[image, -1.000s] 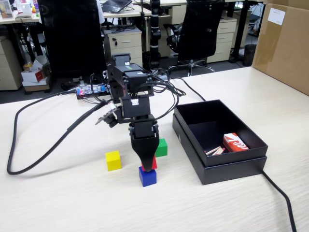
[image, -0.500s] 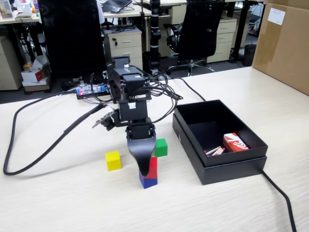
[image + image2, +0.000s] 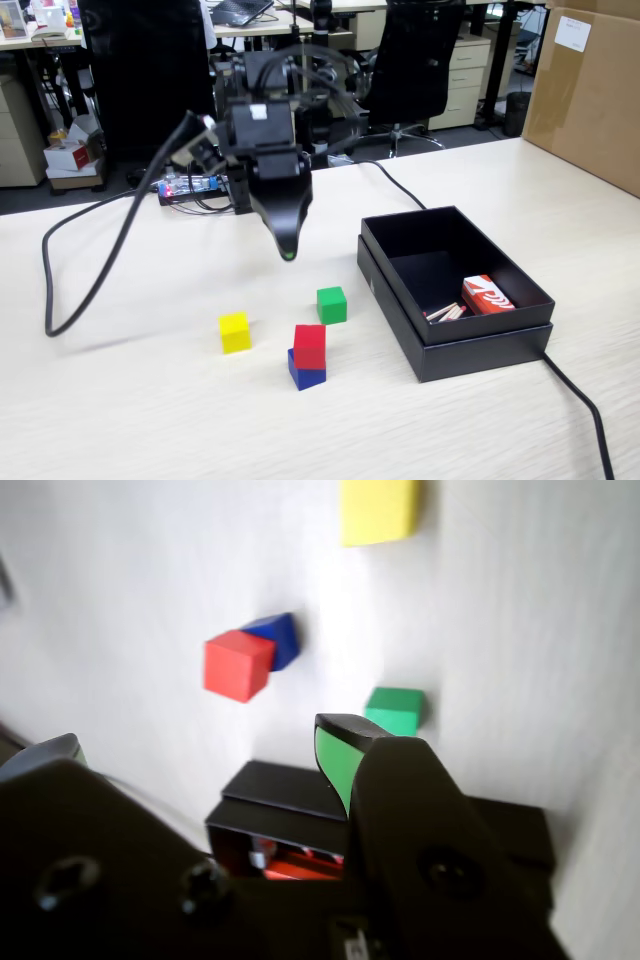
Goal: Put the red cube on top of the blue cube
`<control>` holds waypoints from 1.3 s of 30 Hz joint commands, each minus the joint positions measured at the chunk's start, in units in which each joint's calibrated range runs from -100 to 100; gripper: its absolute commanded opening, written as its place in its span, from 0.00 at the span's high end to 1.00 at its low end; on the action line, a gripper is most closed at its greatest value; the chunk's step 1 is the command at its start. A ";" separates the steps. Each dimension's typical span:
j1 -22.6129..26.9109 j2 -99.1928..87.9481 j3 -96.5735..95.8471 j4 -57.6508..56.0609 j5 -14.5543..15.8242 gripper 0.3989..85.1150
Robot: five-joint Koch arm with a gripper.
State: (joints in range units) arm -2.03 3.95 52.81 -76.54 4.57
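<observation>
The red cube [image 3: 309, 345] rests on top of the blue cube [image 3: 305, 377], slightly offset, near the table's front in the fixed view. The wrist view shows the same stack from above, the red cube [image 3: 238, 665] covering most of the blue cube [image 3: 279, 637]. My gripper [image 3: 288, 250] hangs well above and behind the stack, pointing down, touching nothing. In the wrist view the gripper [image 3: 200, 750] is open: its green-padded finger [image 3: 335, 758] and the other finger stand far apart with nothing between them.
A green cube [image 3: 331, 304] sits just behind the stack and a yellow cube [image 3: 234, 331] to its left. An open black box [image 3: 480, 355] holding a red-and-white carton [image 3: 487, 295] stands at the right. A thick black cable [image 3: 70, 260] loops over the table's left; a cardboard box [image 3: 590, 90] is far right.
The gripper let go of the red cube, leaving it on the blue cube, and rose up and back away from the stack.
</observation>
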 commanded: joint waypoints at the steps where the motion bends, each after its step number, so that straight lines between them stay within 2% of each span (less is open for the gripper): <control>1: 0.20 -18.69 -5.66 -0.48 -0.59 0.45; 10: 1.27 -51.28 -40.75 3.32 -1.37 0.43; 18: 2.30 -78.47 -80.28 23.45 -2.20 0.43; 22: 2.39 -85.24 -98.50 37.96 -2.69 0.43; 26: 2.15 -90.52 -117.45 54.90 -4.49 0.43; 30: 1.86 -94.42 -130.87 65.61 -5.86 0.43; 37: 1.56 -99.01 -140.75 68.20 -7.08 0.41; 39: 1.56 -99.13 -144.19 71.92 -7.81 0.41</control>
State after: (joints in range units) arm -0.42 -95.34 -88.32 -7.16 -2.12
